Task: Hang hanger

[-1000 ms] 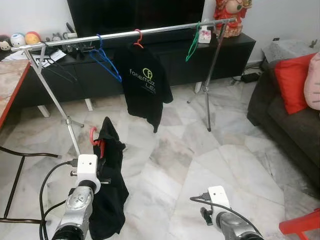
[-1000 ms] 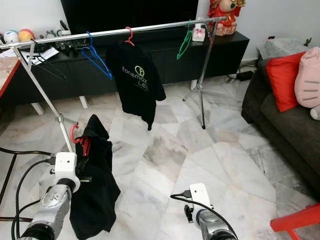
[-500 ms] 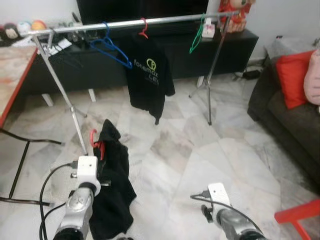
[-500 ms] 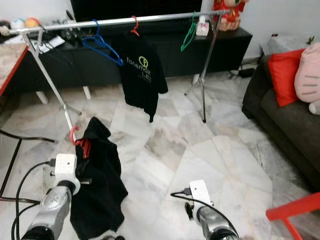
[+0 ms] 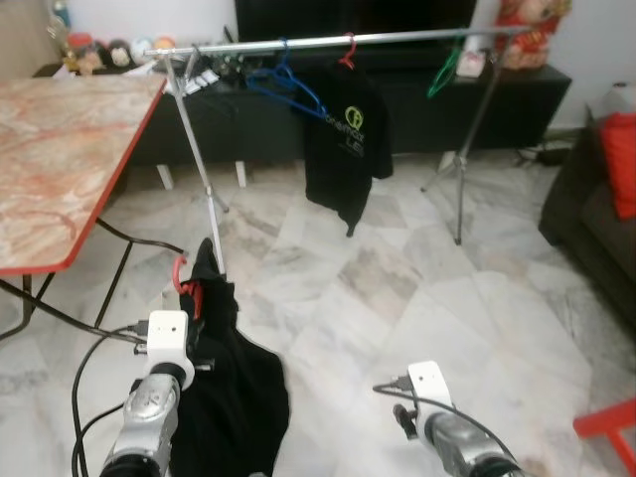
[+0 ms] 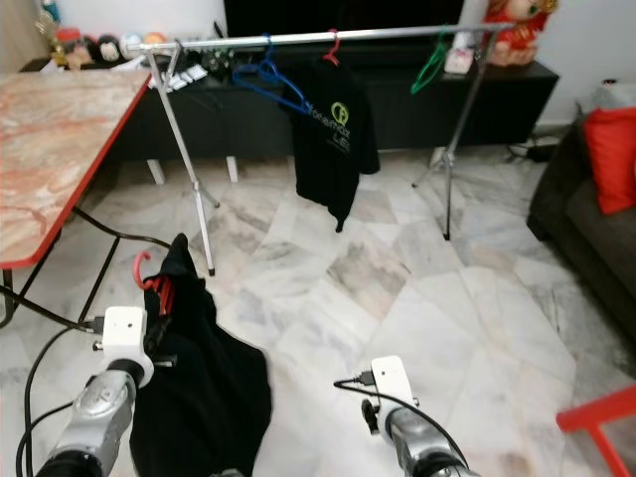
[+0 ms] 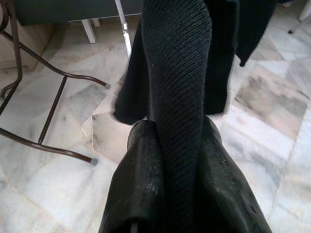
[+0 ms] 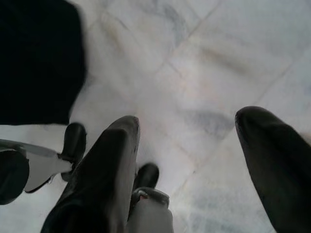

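A red hanger point(image 5: 185, 279) carrying a black garment point(image 5: 236, 397) hangs low at my left side, its hook pointing up. In the left wrist view my left gripper point(image 7: 175, 141) is shut on the garment's dark knit fabric, pinched between both fingers. A silver clothes rail point(image 5: 397, 37) spans the far side of the room in front of the TV console. On it hang a blue hanger point(image 5: 289, 91), a black printed T-shirt point(image 5: 344, 149) on a red hanger, and a green hanger point(image 5: 443, 73). My right gripper point(image 8: 189, 119) is open above the marble floor, holding nothing.
A marble-topped table with a red edge point(image 5: 60, 149) and dark metal legs stands close on the left. The rack's near leg point(image 5: 204, 199) rises just beyond the held garment. A dark sofa point(image 5: 596, 219) lies on the right, with a red stool corner point(image 5: 608, 425) nearby.
The whole view has swung left and tilted: the table now fills the left side and the rack sits further right. The left gripper still holds the garment, and the right stays open.
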Available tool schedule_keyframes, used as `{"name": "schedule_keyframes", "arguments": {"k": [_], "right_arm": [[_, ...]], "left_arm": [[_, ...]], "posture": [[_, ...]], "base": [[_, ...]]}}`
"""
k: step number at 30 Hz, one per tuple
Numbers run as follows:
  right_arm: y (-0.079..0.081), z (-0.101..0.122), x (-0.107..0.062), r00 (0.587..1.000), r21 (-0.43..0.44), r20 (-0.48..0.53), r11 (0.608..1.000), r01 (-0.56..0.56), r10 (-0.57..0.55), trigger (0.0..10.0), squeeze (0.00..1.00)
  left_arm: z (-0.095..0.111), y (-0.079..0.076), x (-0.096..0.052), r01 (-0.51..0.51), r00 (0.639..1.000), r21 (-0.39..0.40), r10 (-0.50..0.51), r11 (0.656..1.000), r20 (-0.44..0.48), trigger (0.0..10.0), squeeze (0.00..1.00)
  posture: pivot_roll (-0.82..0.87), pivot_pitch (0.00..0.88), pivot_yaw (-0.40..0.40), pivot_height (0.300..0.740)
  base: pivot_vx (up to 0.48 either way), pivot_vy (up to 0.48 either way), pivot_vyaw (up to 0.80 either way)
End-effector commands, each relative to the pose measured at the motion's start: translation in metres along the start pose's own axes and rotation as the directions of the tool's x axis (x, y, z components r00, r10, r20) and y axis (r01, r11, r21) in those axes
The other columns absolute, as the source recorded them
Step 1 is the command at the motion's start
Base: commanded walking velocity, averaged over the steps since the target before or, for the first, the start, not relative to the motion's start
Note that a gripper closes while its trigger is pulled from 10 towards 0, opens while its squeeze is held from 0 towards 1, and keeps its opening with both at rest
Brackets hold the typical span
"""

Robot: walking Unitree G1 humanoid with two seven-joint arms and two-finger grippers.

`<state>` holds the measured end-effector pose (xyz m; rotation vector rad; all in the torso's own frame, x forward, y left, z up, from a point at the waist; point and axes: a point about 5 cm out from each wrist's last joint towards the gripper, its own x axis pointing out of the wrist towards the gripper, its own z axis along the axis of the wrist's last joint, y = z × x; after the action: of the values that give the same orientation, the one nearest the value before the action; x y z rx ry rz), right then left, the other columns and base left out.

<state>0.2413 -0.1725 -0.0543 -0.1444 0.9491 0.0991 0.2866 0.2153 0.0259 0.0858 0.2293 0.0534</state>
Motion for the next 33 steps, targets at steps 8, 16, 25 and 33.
{"name": "schedule_keyframes", "arguments": {"k": [8,16,25,33], "right_arm": [[-0.004,-0.005,-0.001,1.0,0.012,-0.012,1.0,0.013,-0.013,10.0,0.0],[-0.005,-0.005,-0.001,0.998,0.099,0.018,0.994,0.051,-0.053,10.0,0.0],[-0.005,-0.005,-0.001,0.997,0.123,0.038,0.991,0.055,-0.06,10.0,0.0],[-0.006,-0.005,-0.001,0.998,0.117,0.014,0.992,0.052,-0.054,10.0,0.0]], "left_arm": [[0.011,-0.004,0.003,0.014,0.999,-0.013,-0.013,1.0,0.044,10.0,0.0],[0.011,-0.004,0.003,0.018,0.999,-0.005,-0.018,1.0,0.043,10.0,0.0],[0.012,-0.005,0.005,0.041,0.999,0.0,-0.041,0.999,0.028,10.0,0.0],[-0.027,-0.024,0.002,0.132,0.962,0.012,-0.126,0.991,-0.244,10.0,0.0]], "posture": [[-0.05,0.0,0.004,0.74],[-0.05,0.0,0.006,0.74],[-0.05,0.0,0.011,0.74],[-0.04,0.0,-0.01,0.74]], "base": [[-0.341,0.0,0.0],[-0.114,0.0,0.0],[0.0,0.0,0.0],[0.0,0.0,0.0]]}}
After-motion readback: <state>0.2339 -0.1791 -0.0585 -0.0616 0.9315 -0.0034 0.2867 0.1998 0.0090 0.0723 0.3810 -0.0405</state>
